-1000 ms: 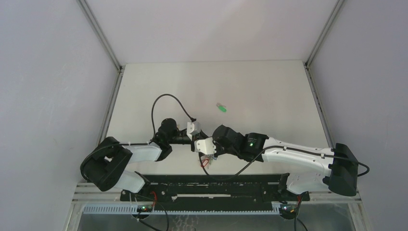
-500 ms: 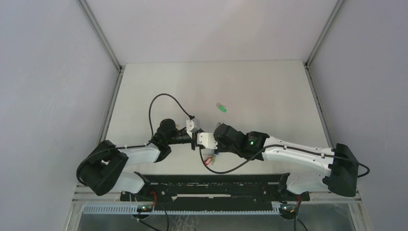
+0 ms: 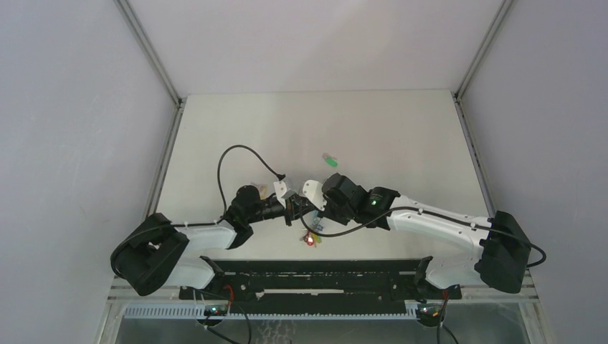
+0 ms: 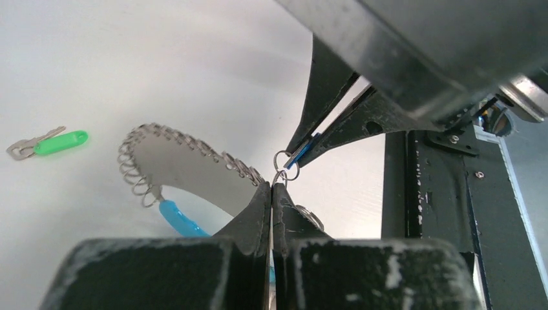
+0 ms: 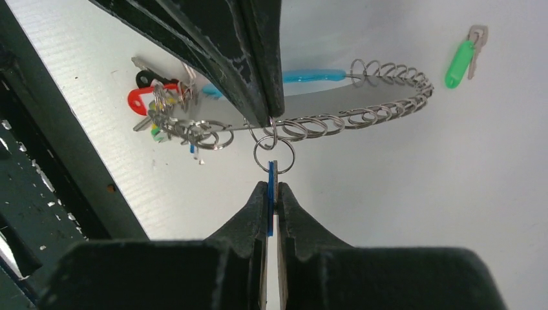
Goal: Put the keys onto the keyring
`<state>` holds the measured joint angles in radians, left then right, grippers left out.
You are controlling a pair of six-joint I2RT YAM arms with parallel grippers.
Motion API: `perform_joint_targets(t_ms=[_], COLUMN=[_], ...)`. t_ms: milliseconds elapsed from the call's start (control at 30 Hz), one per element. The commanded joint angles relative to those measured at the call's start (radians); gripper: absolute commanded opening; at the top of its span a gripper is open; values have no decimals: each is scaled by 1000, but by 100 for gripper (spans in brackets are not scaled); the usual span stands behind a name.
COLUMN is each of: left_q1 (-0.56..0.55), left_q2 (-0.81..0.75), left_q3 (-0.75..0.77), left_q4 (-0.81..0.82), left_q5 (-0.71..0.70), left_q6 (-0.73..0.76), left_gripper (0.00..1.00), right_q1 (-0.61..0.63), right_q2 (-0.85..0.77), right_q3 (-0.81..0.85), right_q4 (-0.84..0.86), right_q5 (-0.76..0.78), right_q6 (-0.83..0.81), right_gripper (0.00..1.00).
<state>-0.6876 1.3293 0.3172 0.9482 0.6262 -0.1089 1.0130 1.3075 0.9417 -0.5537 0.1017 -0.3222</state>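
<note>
Two black-and-white robot arms, left (image 3: pixel 201 233) and right (image 3: pixel 437 226), meet fingertip to fingertip above the near half of a flat white table (image 3: pixel 401 129). The left gripper (image 4: pixel 272 187) is closed tight, its black fingers pinching the wire of the large thin silver keyring (image 5: pixel 362 116), which is strung with small wire loops and held tilted off the table. The right gripper (image 5: pixel 272 187), facing it, is likewise clamped, with the blue-headed key (image 5: pixel 271 173) gripped edge-on between its pads so that only a thin sliver of blue plastic shows.

From the left fingertips the keyring curves out towards the middle of the table, and its thick turquoise sleeve (image 5: pixel 313 75) runs along the arc nearer the left arm. A cluster of tags hangs from the ring's near end, a red plastic tag (image 5: pixel 143 100) the clearest among them.

One green-headed key (image 4: pixel 59 142) lies flat on the table well beyond both grippers, apart from the ring. A small silver split ring (image 5: pixel 274 155) on the blue head touches the keyring wire right at the left fingertips; whether it is threaded on cannot be told.
</note>
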Motion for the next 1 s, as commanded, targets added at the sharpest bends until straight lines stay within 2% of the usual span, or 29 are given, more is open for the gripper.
perform_joint_targets(t_ms=[0,233,467,567,800,900,967], left_q1=[5,-3,-24,-24,-26,-26,-26], left_q2=[-4,-19,2,2,19,25,23], left_q3=[-27,-53,-79,-89,-81,-79,-78], left_q4=[114,160,259,279,279,283,289], left_q5=[-111,-137,-176,-180,-140,-129,-124], left_q6=[-17,-23,-47,-56,-55,-56,-59], left_gripper=[0,0,0,0,0,0,5], right_q1=[-30,-62,-59,-58,-40,-29,-20], right_q2=[-1,8,91,89,10,-29,-46], right_q3=[12,13,69,85,139,146,146], right_q4=[-87,-95,-131,-138,-106,-61,-37], right_q5=[-23,-40,-113,-68,101,121,109], right_q6=[69,87,116,115,-4,-86,-137], right_gripper=[0,0,0,0,0,0,0])
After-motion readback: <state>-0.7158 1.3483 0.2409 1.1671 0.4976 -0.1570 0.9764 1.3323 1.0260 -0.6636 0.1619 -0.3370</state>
